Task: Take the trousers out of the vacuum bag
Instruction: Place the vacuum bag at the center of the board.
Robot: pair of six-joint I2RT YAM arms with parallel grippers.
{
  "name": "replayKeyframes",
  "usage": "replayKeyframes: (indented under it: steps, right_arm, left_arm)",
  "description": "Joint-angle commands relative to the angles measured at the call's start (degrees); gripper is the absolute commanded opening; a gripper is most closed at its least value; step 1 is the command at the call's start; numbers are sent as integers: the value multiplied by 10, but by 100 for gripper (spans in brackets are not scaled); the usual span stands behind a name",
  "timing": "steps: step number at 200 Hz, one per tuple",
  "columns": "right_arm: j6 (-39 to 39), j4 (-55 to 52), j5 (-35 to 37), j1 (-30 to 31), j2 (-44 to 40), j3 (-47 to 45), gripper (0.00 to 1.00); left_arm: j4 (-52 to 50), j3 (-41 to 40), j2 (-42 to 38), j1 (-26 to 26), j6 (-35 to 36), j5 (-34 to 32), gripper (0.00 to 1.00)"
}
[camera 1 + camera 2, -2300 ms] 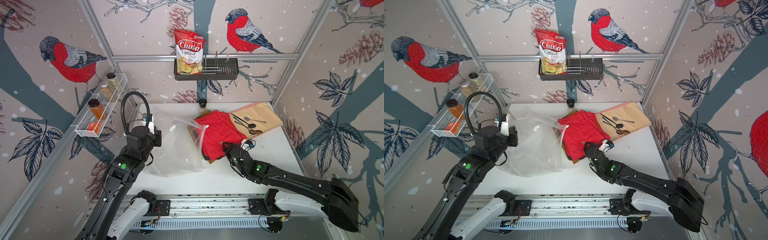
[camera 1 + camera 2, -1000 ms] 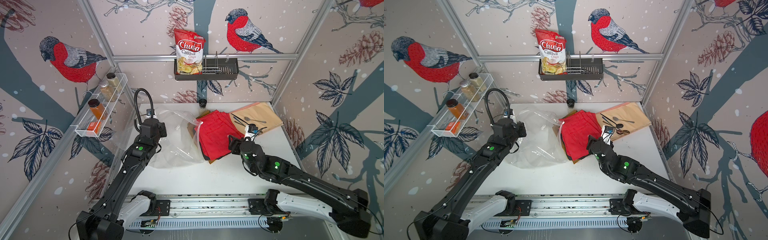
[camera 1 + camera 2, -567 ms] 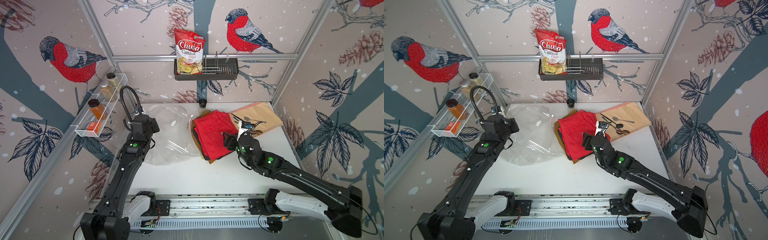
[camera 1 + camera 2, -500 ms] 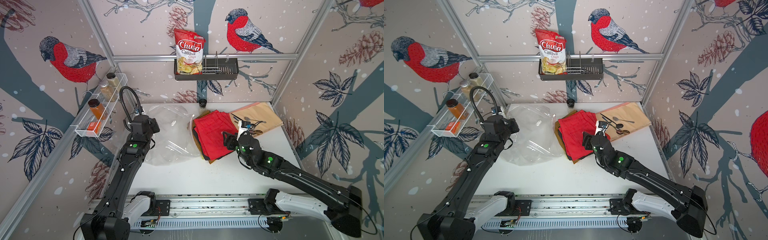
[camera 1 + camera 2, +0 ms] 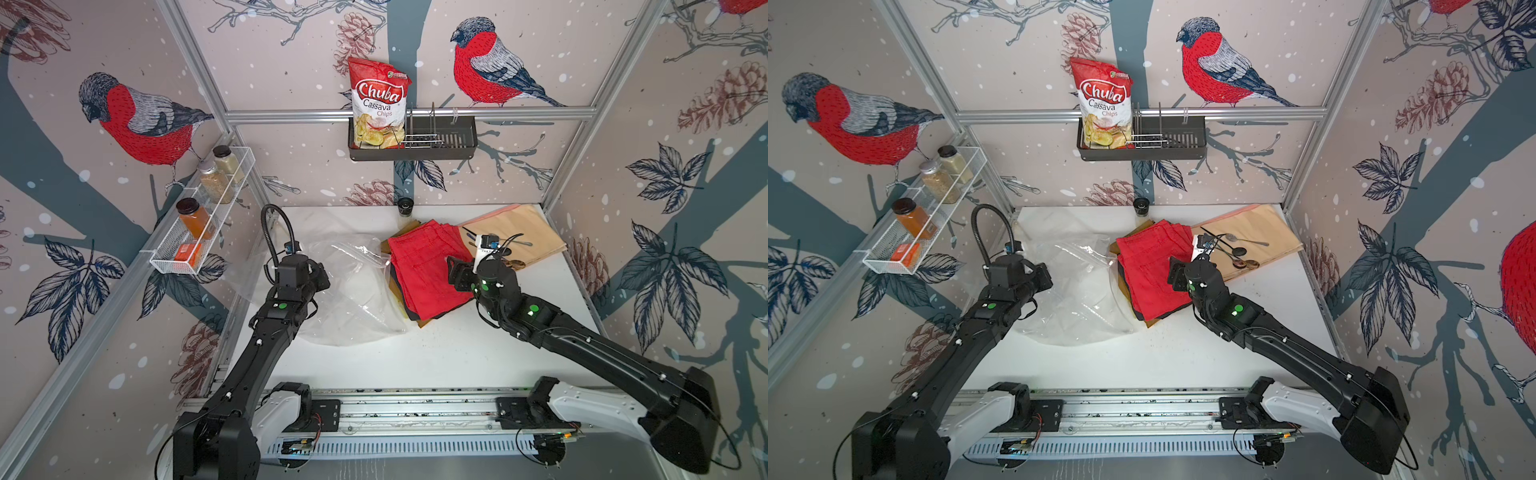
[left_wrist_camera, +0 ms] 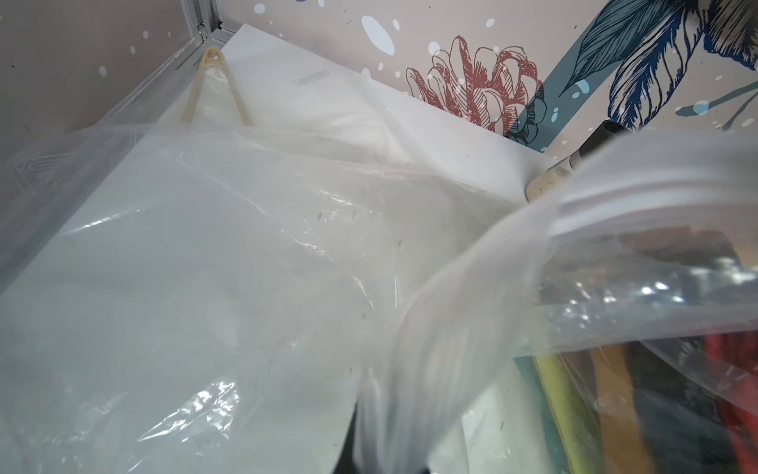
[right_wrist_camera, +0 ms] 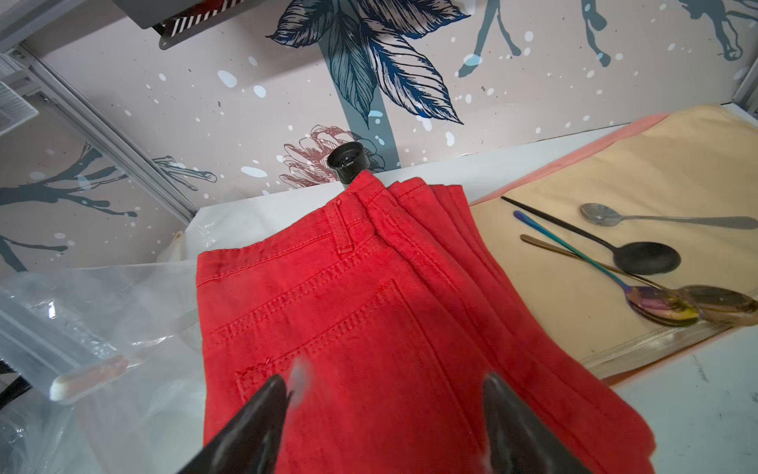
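1. Right wrist view: right gripper (image 7: 385, 410) is released. Its two dark fingers (image 7: 262, 414) are spread wide above the red top pair of the trousers (image 7: 369, 320), with nothing between them. Contact with the cloth: none.
2. Both top views: trousers (image 5: 424, 270) (image 5: 1150, 270) are a folded stack on the white table (image 5: 436, 353), just toward 1 o'clock of its centre. Red is on top; dark and brown layers show at the stack's 6 and 9 o'clock edges.
3. Vacuum bag (image 5: 349, 291) (image 5: 1075, 291) lies crumpled at 9 o'clock of the stack, its open edge right against the stack's side. The red top pair is clear of plastic. Whether the lowest layers rest on film: cannot tell.
4. Left gripper (image 5: 322, 279) (image 5: 1044, 278) is at the bag's 9 o'clock side, clenched on the bag. In the left wrist view the film (image 6: 205, 266) bunches down toward the grip. Yellow, brown, dark and red stack edges (image 6: 574, 394) show through a flap.
5. In the top views the right gripper (image 5: 455, 274) (image 5: 1177, 272) sits at the stack's 3 o'clock edge.
6. Peach cloth (image 5: 523, 232) (image 7: 656, 164) lies at 2 o'clock of the stack, touching it, with spoons (image 7: 640, 258) on it. Black-lidded jar (image 5: 405, 205) stands at the stack's 12 o'clock, by the back wall.
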Motion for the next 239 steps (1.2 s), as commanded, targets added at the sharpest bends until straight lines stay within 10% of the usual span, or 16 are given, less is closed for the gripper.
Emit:
replayKeyframes:
  steps: [1,134,239]
  right_arm:
    - [-20,35,-37,-17,0,-6,75]
    - [-32,81,-108,-80,10,-26,75]
    - [-109,72,-173,-171,17,35,81]
  left_arm:
    - [46,-1,15,0,-6,-14,16]
    - [-13,71,-92,-13,73,207,96]
    - [-16,178,-55,6,109,7,98]
